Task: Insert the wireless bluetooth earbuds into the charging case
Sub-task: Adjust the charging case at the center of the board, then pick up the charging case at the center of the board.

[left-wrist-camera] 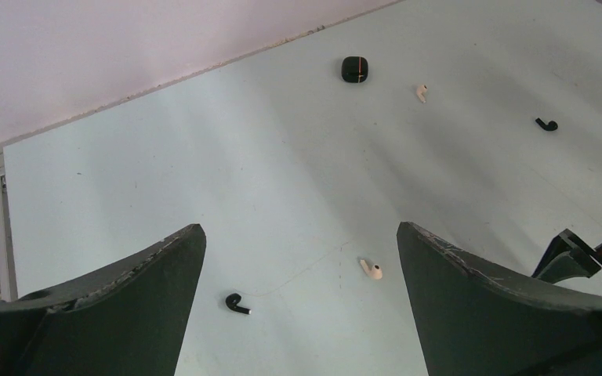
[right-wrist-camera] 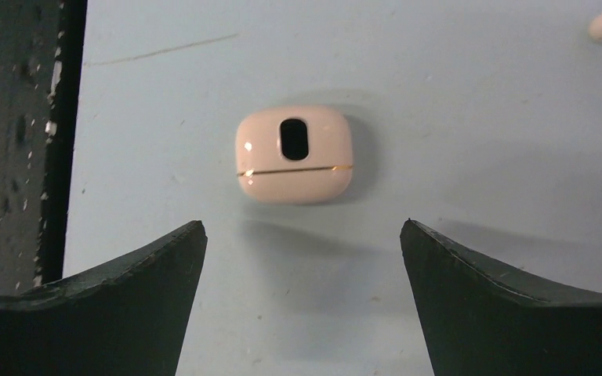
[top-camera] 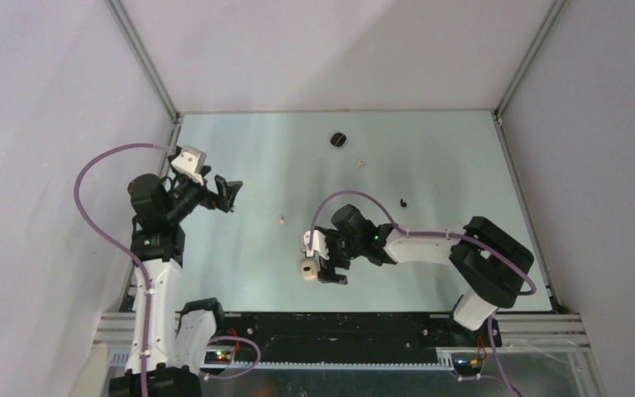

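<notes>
A pale beige-white charging case (right-wrist-camera: 294,154), closed along a gold seam, lies just ahead of my right gripper (right-wrist-camera: 302,223), whose jaws stand open and empty. From above, this case (top-camera: 307,270) sits near the table's front, by the right gripper (top-camera: 328,266). A black charging case (left-wrist-camera: 354,68), also closed, lies far back. My left gripper (left-wrist-camera: 299,227) hovers open over a black earbud (left-wrist-camera: 237,303) and a pale earbud (left-wrist-camera: 371,269). Another pale earbud (left-wrist-camera: 421,92) and another black earbud (left-wrist-camera: 547,124) lie farther off.
A dark strip (right-wrist-camera: 16,141) marks the table's front edge, close to the pale case. White enclosure walls (top-camera: 66,99) with metal corner posts surround the table. The purple cable (top-camera: 355,198) loops over the right arm.
</notes>
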{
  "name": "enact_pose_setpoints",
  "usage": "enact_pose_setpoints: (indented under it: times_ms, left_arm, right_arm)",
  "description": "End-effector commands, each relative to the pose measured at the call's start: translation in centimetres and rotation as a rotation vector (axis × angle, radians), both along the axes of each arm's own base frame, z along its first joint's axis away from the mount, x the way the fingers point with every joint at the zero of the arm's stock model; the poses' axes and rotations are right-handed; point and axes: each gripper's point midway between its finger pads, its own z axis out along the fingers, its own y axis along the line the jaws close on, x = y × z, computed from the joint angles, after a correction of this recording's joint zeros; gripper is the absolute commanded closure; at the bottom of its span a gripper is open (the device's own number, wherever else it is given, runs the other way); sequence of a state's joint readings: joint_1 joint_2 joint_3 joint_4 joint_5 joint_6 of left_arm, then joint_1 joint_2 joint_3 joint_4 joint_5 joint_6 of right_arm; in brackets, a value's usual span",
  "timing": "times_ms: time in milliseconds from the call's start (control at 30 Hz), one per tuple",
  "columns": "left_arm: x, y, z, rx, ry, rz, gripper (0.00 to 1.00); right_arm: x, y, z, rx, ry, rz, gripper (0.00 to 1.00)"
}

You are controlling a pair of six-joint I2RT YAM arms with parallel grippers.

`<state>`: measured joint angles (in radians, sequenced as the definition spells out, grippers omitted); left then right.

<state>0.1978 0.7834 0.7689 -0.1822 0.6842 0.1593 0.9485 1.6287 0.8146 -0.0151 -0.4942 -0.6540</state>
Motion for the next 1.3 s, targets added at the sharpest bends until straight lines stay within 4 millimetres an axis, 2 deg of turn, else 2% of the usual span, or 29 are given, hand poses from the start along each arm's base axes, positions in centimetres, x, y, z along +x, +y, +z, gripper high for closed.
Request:
enact_pose_setpoints:
  times_ms: [0,300,767,867,1267]
  left_arm:
    - [-0.1,0.1,1.3,0.014,-0.044,-0.004,0.01]
    - [-0.2,0.0,1.4,0.018,-0.047,-0.007,0.01]
    - [-0.3,0.0,1.4,0.019,-0.049,-0.010,0.01]
    - [-0.3,0.0,1.4,0.019,-0.050,-0.009,0.01]
    - [-0.5,-0.1,1.5,0.020,-0.054,-0.017,0.01]
  right_arm:
    - [1.0,2.7,1.2,0.103,-0.055,-0.015,0.00]
    - [-1.0,3.1,0.1,0.086,-0.021,0.048,0.02]
    - [-0.7,3.4,-1.2,0.048,-0.032,0.025,0.14]
    - [-0.8,3.4,-1.5,0.035,-0.031,0.028,0.22]
    - [-0.6,3.1,-1.6,0.018,-0.053,0.048,0.34]
